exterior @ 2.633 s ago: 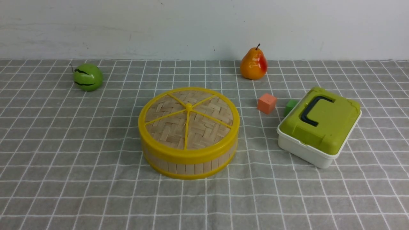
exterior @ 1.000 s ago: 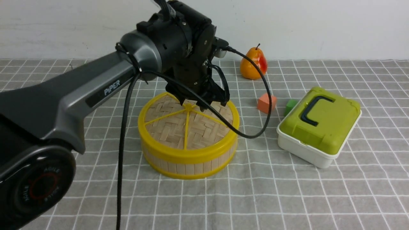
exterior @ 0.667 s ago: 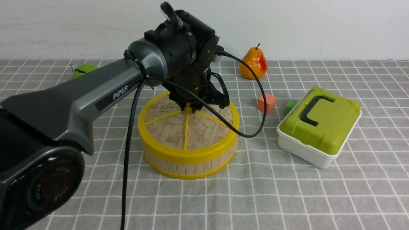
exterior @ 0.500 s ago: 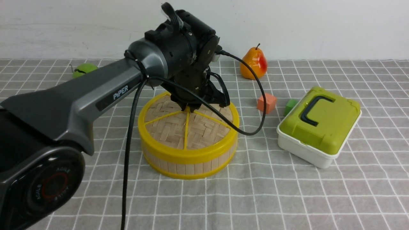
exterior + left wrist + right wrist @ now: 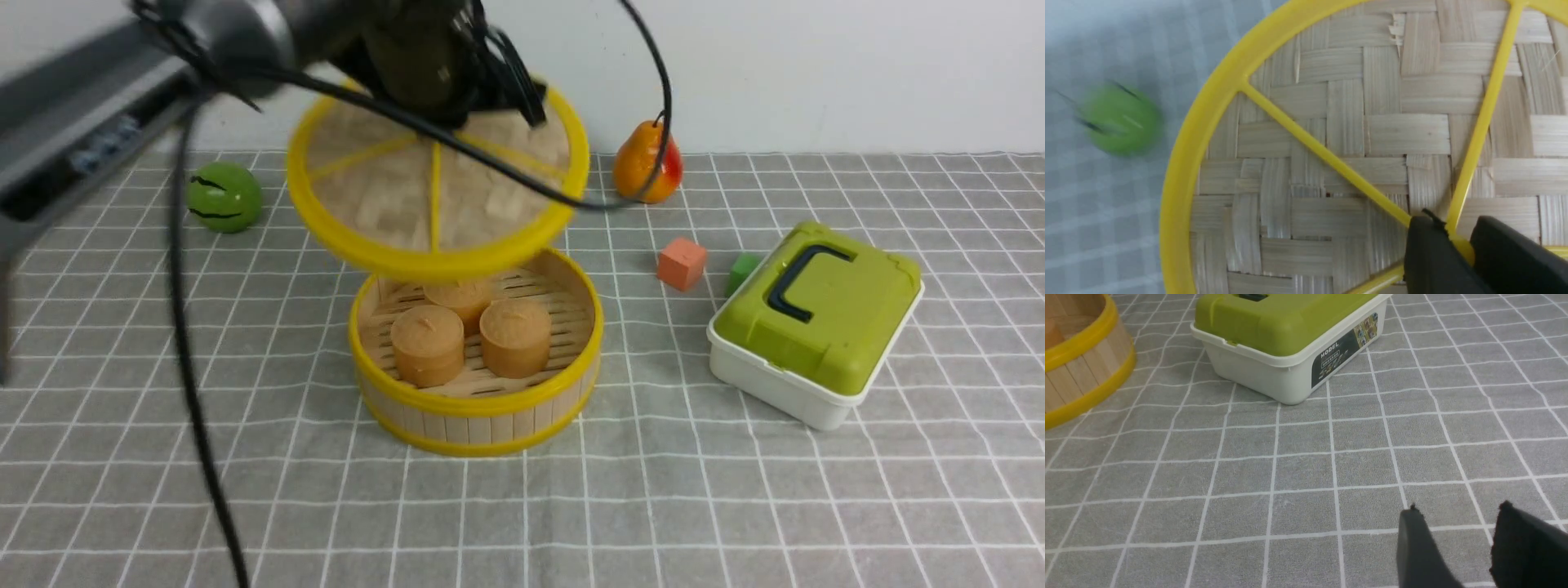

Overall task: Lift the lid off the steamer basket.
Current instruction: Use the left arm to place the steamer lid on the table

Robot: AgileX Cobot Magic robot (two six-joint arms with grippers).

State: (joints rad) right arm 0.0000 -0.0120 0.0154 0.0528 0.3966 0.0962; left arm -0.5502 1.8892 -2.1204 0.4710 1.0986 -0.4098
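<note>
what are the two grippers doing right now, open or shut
Left gripper: shut on the lid, held above the steamer basket.
Right gripper: open, holding nothing.

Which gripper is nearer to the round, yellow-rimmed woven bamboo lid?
Left. The left gripper clamps the woven bamboo lid at its centre, held above the wooden-slat steamer basket; the right gripper hangs over grey cloth near the green-topped white box, far from the lid.
</note>
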